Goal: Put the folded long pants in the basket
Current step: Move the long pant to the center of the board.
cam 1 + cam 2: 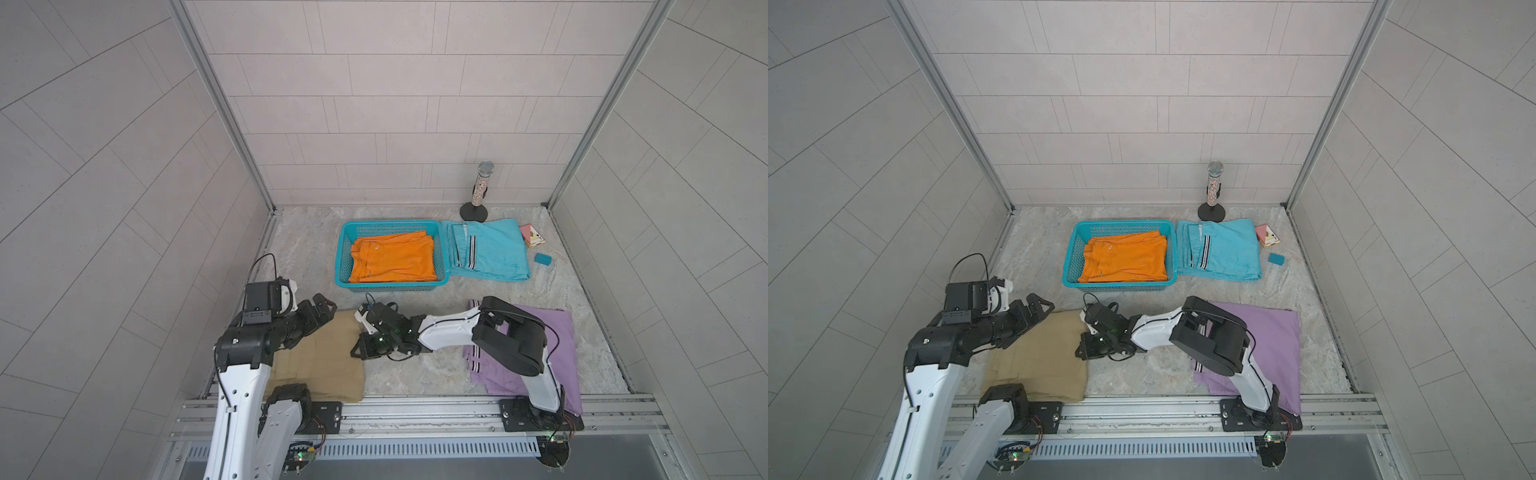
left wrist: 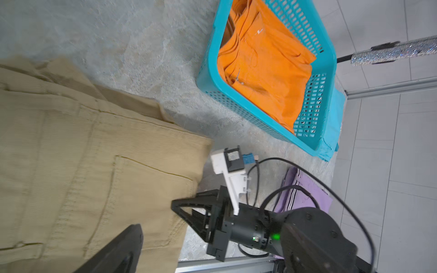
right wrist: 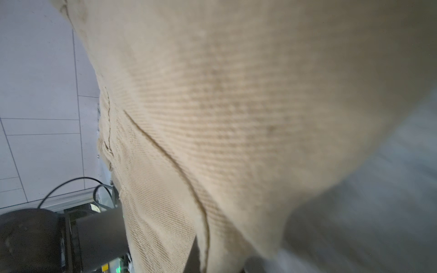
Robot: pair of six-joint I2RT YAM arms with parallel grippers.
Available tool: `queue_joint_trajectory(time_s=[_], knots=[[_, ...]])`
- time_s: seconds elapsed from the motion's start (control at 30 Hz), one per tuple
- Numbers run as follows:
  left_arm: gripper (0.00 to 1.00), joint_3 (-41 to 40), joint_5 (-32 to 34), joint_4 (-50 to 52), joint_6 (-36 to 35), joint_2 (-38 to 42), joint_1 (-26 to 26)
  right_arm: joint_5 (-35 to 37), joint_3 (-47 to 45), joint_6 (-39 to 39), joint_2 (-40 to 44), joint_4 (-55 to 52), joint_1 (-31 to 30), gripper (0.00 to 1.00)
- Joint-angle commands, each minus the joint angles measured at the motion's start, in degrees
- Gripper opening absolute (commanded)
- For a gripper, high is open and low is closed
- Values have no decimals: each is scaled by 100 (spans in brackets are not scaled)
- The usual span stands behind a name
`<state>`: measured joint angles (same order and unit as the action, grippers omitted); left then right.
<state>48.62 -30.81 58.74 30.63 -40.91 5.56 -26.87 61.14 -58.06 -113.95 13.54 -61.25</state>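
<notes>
**Right gripper (image 1: 358, 348) closed on the edge of the tan pants (image 1: 328, 361), left gripper (image 1: 326, 309) spread wide above them.**

The orange pants (image 1: 392, 257) lie folded inside the basket (image 1: 343, 257) toward the back of the table (image 1: 303, 249). The turquoise pants (image 1: 492, 253) lie just beside the basket, against its right wall, and the lilac pants (image 1: 561, 332) lie at the front right, partly under the right arm. The tan pair lies at the front left. The right arm reaches across to its right edge with the jaws together. In the right wrist view, tan cloth fills the frame and hides the fingertips, so it seems to have the fabric pinched. The left gripper hovers over the pair's far corner, holding nothing.
</notes>
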Motion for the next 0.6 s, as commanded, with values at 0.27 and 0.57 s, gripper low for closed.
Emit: queue_joint_trajectory(time_s=[0.27,0.57], knots=[[94,-886,280,-1269,968,-479,-1712,1128,-2507,697,3282,-1755,1355,0],[95,-1827,479,-2817,1673,-971,-2442,1026,-2753,1456,4155,-2859,2565,0]])
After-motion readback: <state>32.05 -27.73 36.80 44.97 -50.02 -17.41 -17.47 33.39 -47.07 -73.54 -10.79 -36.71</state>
